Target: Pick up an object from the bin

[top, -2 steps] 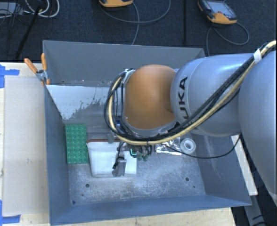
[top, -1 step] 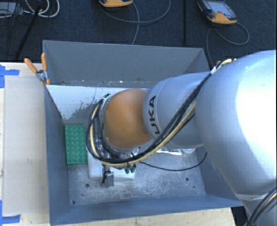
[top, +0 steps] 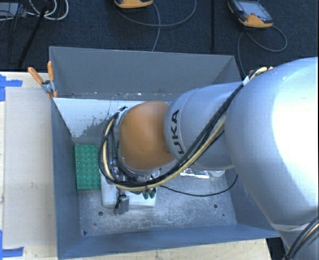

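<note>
Camera view, container: grey metal bin point(top: 192, 214) with sloping walls and a speckled floor.
Contents: a green studded plate point(top: 87, 167) lies flat on the floor by the left wall. A white block point(top: 108, 193) lies just beside the plate's lower right corner. A clear glinting thing point(top: 201, 173) lies beyond the arm, well apart from the plate.
Arm: the orange cover point(top: 143, 137), ringed by cables, stands just right of the plate.
Hand: the hand point(top: 120, 203) is low, right of the plate's lower end. Whether it is spread or pressed together cannot be told.
Task's thing: the white block lies directly under the hand and is partly hidden by it.

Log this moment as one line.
gripper: down over white block | place: bin floor, left of centre | green studded plate: just left of block
</note>
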Controlling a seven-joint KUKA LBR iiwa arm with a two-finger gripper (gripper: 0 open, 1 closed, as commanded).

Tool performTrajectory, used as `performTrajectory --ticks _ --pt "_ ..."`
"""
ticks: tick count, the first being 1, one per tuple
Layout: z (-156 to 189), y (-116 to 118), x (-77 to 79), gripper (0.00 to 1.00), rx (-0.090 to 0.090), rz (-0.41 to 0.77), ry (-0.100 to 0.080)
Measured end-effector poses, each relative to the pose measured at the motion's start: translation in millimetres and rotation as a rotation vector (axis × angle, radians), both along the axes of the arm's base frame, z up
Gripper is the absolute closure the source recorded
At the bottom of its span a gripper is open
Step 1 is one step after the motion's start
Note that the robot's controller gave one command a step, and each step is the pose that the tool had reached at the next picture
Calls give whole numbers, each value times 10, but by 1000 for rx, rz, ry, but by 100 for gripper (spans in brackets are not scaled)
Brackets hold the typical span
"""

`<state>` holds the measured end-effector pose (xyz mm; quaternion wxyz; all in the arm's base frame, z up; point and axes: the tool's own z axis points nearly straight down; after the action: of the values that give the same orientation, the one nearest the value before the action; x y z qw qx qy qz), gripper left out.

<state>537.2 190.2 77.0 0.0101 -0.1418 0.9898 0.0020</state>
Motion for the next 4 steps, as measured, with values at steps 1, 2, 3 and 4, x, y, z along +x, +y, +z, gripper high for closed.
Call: performTrajectory --ticks 1,2,3,4 --pt "-6 -253 100 100 8 -5 9" --pt "710 182 -316 100 -2 19 15" --pt "662 144 -310 0 -7 13 21" --pt "441 575 -38 0 -5 5 19"
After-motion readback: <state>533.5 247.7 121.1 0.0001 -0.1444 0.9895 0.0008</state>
